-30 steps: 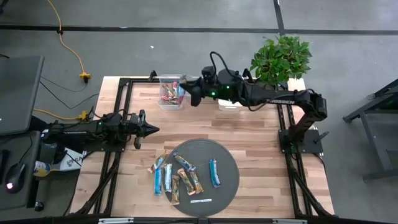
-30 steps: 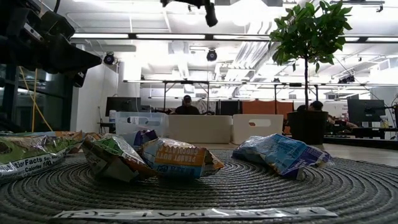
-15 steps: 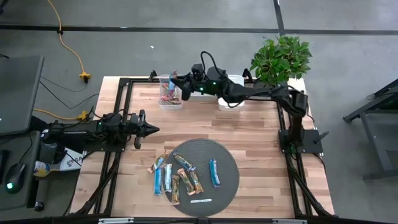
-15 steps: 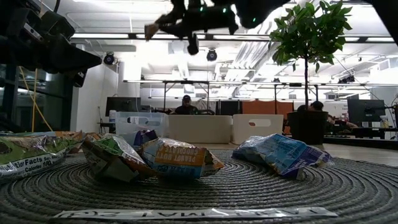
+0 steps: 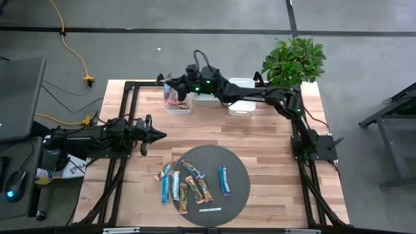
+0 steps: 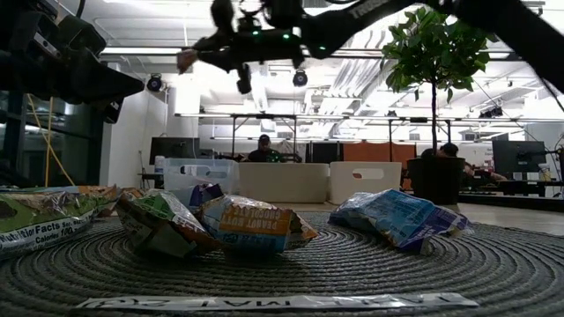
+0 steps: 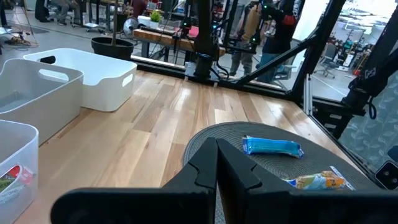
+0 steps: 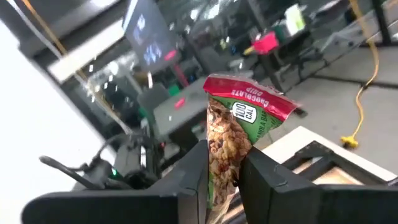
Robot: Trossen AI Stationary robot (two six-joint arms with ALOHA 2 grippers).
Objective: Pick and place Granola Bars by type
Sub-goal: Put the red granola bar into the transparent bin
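My right gripper (image 5: 174, 88) reaches level along the table's far edge and is shut on a Granola Bar (image 8: 239, 118) with a red band and a green-brown wrapper. It stands above the clear bin (image 5: 179, 103), which holds red-pink bars. Several more Granola Bars (image 5: 194, 182), blue and brown-orange-green, lie flat on the round grey mat (image 5: 231, 162) near the front edge. My left gripper (image 5: 156, 135) waits shut at the table's left, pointing level toward the right, its fingers (image 7: 216, 163) together. My right gripper pinches the bar's lower part (image 8: 221, 163) between its two fingers. The red-banded end (image 8: 249, 96) sticks out past the fingertips. The fingers come level from the table's right. The bar is lifted clear, high over the clear bin (image 6: 189, 172).
Two white bins (image 7: 99, 71) (image 7: 31, 93) stand along the far edge beside the clear bin (image 7: 12, 168). A potted plant (image 5: 294, 62) stands at the far right corner. A thin white label strip (image 5: 209, 210) lies on the mat's near edge. People sit in the room behind.
My right gripper has swung toward the table's left along the far edge and come lower, carrying the bar. It has gone from the clear bin's right side to above its left part and has stayed shut on the bar.
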